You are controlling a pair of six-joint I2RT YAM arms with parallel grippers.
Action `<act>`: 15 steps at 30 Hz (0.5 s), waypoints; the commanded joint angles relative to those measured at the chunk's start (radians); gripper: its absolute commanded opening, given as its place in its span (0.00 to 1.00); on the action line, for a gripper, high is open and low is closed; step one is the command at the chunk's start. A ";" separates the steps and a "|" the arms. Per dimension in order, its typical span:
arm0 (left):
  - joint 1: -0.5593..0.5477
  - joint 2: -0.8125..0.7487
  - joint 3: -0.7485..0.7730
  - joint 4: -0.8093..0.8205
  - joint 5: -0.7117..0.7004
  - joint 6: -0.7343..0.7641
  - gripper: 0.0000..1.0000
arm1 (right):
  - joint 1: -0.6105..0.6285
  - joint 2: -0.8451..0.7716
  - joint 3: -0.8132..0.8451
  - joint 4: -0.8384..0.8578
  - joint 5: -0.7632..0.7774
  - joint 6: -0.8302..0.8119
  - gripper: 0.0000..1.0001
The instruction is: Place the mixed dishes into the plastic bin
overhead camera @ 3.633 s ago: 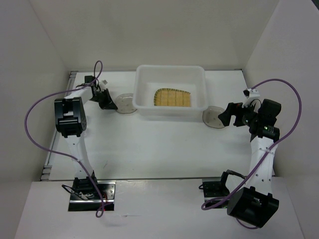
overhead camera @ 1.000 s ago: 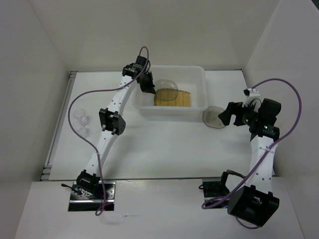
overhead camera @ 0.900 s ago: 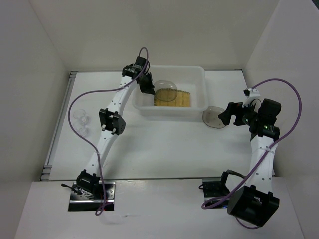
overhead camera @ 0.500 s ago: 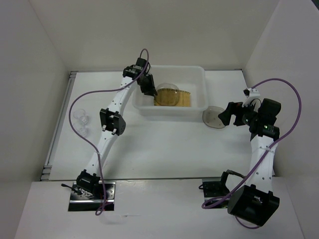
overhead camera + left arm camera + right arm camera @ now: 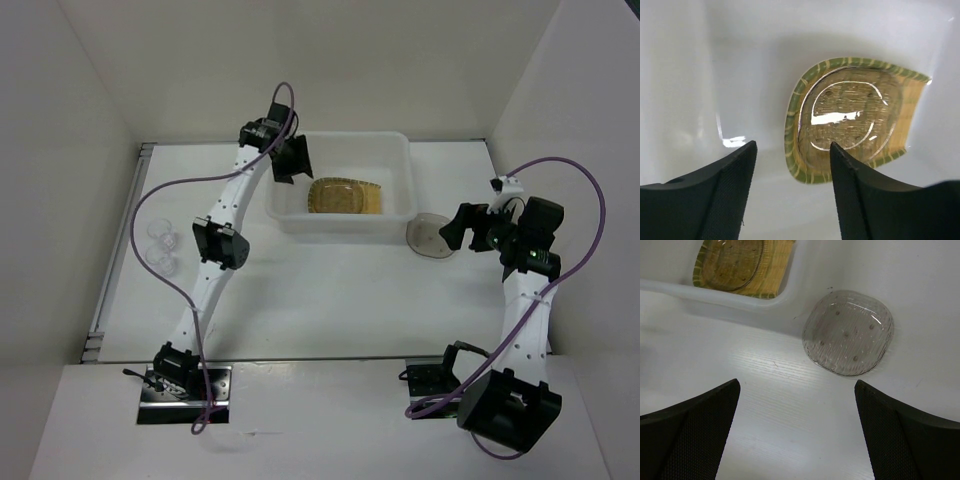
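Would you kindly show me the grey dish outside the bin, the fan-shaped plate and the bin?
grey dish point(image 5: 847, 332), right wrist view, centre of its bowl.
fan-shaped plate point(image 5: 910, 107), left wrist view, bare right edge.
plastic bin point(image 5: 345, 136), top view, far rim.

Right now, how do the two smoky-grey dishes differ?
Place: the first grey dish lies inside the plastic bin; the second grey dish lies outside, by the bin's right end. Support: the first rests on the fan-shaped plate, the second on the bare table. Arm: the first lies by the open left pincer, the second by the open right pincer. Both are round, smoky and translucent.
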 commanded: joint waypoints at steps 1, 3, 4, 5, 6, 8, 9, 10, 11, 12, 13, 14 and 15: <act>0.003 -0.240 0.035 -0.035 -0.172 0.021 0.68 | -0.004 0.028 -0.013 0.068 0.054 0.039 1.00; -0.007 -0.341 0.035 -0.064 -0.263 0.039 0.74 | -0.004 0.073 -0.013 0.079 0.100 0.068 1.00; -0.024 -0.372 0.035 -0.074 -0.283 0.055 0.74 | -0.004 0.093 -0.013 0.079 0.137 0.079 1.00; -0.036 -0.439 0.013 -0.074 -0.293 0.070 0.74 | -0.004 0.116 -0.013 0.102 0.172 0.102 1.00; -0.049 -0.472 -0.020 -0.074 -0.293 0.081 0.75 | -0.004 0.143 -0.013 0.102 0.215 0.120 1.00; -0.085 -0.550 -0.086 -0.074 -0.316 0.091 0.75 | -0.004 0.243 0.007 0.111 0.310 0.141 1.00; -0.098 -0.575 -0.106 -0.074 -0.328 0.092 0.75 | -0.004 0.281 0.028 0.111 0.322 0.141 1.00; -0.107 -0.598 -0.120 -0.074 -0.349 0.102 0.77 | -0.004 0.362 0.039 0.102 0.323 0.141 1.00; -0.127 -0.645 -0.146 -0.074 -0.365 0.102 0.77 | -0.004 0.403 0.051 0.102 0.332 0.130 1.00; -0.136 -0.668 -0.162 -0.074 -0.389 0.114 0.77 | -0.004 0.442 0.074 0.084 0.332 0.118 1.00; -0.145 -0.719 -0.183 -0.074 -0.467 0.128 0.77 | -0.004 0.517 0.087 0.083 0.332 0.118 1.00; -0.167 -0.745 -0.212 -0.074 -0.519 0.138 0.77 | -0.004 0.553 0.100 0.067 0.344 0.108 1.00; -0.179 -0.771 -0.305 -0.062 -0.573 0.151 0.80 | -0.004 0.585 0.125 0.045 0.344 0.095 1.00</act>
